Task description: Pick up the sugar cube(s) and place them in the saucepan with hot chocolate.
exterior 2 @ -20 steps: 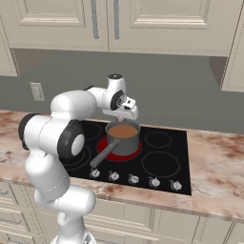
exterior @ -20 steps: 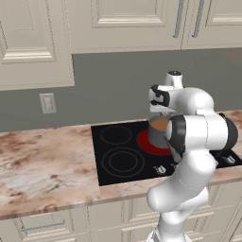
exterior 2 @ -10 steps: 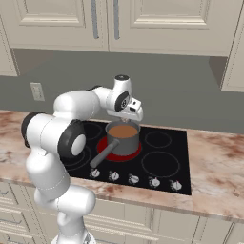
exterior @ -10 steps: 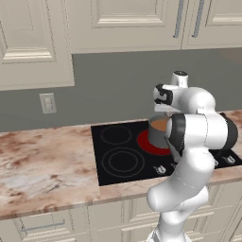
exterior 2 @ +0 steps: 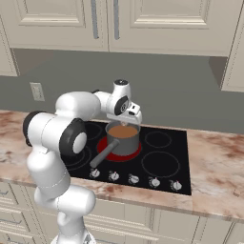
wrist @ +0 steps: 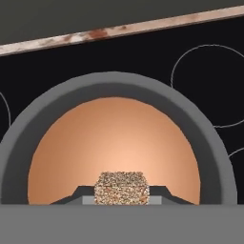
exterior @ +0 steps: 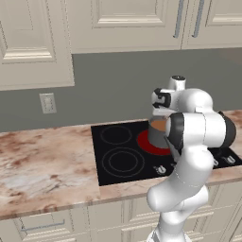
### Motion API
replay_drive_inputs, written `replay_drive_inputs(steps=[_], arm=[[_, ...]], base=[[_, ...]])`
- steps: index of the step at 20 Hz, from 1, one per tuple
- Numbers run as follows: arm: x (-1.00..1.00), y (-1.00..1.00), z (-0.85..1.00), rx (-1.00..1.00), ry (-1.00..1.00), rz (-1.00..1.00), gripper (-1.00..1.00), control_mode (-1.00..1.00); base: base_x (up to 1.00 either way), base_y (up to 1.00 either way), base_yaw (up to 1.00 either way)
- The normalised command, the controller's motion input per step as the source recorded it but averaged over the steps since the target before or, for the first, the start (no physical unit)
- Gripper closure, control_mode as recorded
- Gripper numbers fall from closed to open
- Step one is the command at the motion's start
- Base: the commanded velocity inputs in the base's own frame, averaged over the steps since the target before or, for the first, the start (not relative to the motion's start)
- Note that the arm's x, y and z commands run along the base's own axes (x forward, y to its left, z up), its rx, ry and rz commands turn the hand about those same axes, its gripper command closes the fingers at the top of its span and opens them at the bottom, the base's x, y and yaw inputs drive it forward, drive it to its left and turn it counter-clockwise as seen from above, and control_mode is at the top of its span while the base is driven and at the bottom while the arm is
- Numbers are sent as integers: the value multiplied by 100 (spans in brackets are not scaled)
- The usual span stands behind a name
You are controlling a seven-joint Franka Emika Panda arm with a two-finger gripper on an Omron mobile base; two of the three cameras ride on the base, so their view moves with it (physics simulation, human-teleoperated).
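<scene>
Since a second ago the gripper [wrist: 122, 196] has shifted right over the saucepan [exterior 2: 123, 138] and hangs just above the hot chocolate [wrist: 113, 151], clamped on a speckled sugar cube [wrist: 122, 188]; that saucepan sits on the stovetop's [exterior 2: 164, 162] glowing red burner [exterior 2: 103, 145], handle toward the knobs

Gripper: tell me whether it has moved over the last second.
Yes. The gripper, shut on the sugar cube, has shifted right, still over the saucepan.
</scene>
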Motion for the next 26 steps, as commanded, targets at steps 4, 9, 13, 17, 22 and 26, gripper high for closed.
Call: replay_drive_inputs(steps=[4,9,13,17,22,26], arm=[[0,0,-9,0,1,0,100,-100],[0,0,-6,0,4,0,-100,-100],[0,0,0,0,2,0,-100,-100],[0,0,0,0,0,0,-100,-100],[0,0,0,0,0,-2,-100,-100],[-9,-2,37,0,-1,-5,-100,-100]], base=[[0,0,0],[0,0,0],[0,0,0],[0,0,0],[0,0,0],[0,0,0]])
